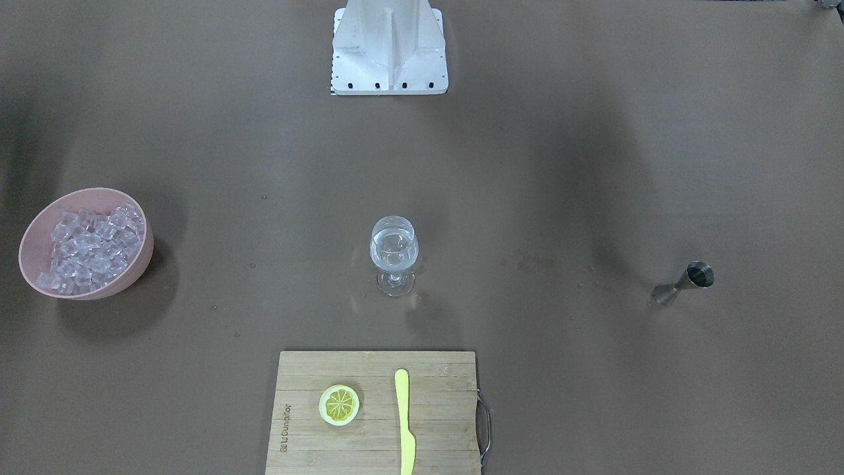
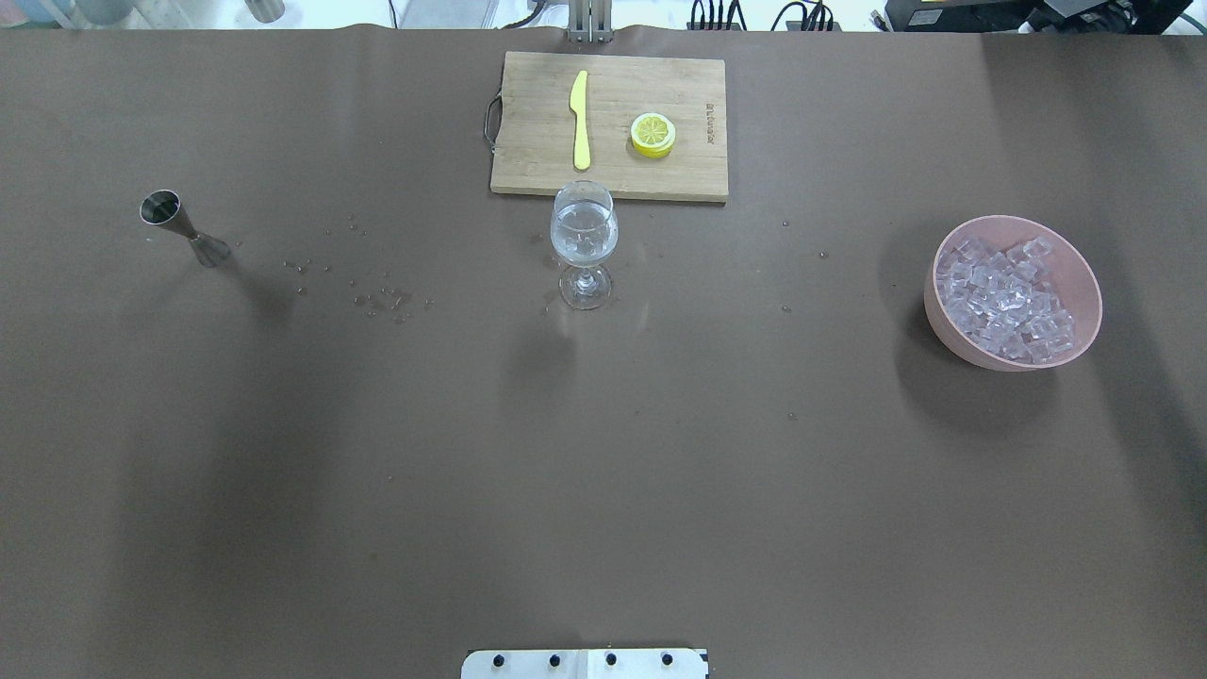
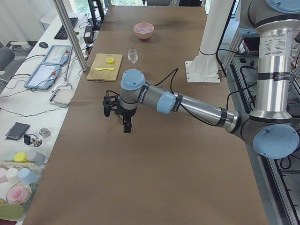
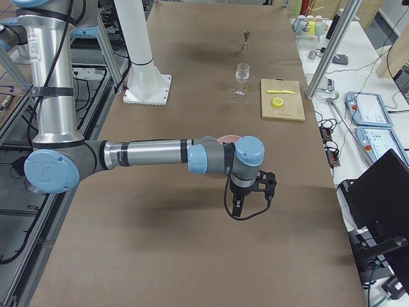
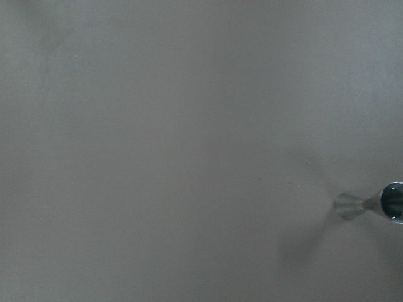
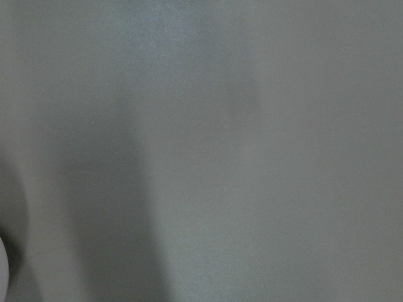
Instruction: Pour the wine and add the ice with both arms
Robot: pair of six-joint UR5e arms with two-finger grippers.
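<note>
A wine glass (image 1: 394, 251) stands mid-table with clear wine (image 2: 585, 236) in its bowl. A pink bowl (image 1: 135, 274) on my right side holds several clear ice cubes (image 1: 92, 247), which also show in the overhead view (image 2: 1009, 302). A steel jigger (image 2: 179, 224) stands on my left side, and also at the right edge of the left wrist view (image 5: 378, 204). My left gripper (image 3: 125, 126) hangs above the table near the jigger. My right gripper (image 4: 236, 208) hangs near the bowl. Both show only in the side views, and both are wide open.
A wooden cutting board (image 2: 528, 141) at the far edge carries a yellow knife (image 2: 580, 118) and a lemon slice (image 2: 653, 134). Water droplets (image 2: 377, 297) lie between jigger and glass. The white mounting post (image 1: 389, 53) stands at my base.
</note>
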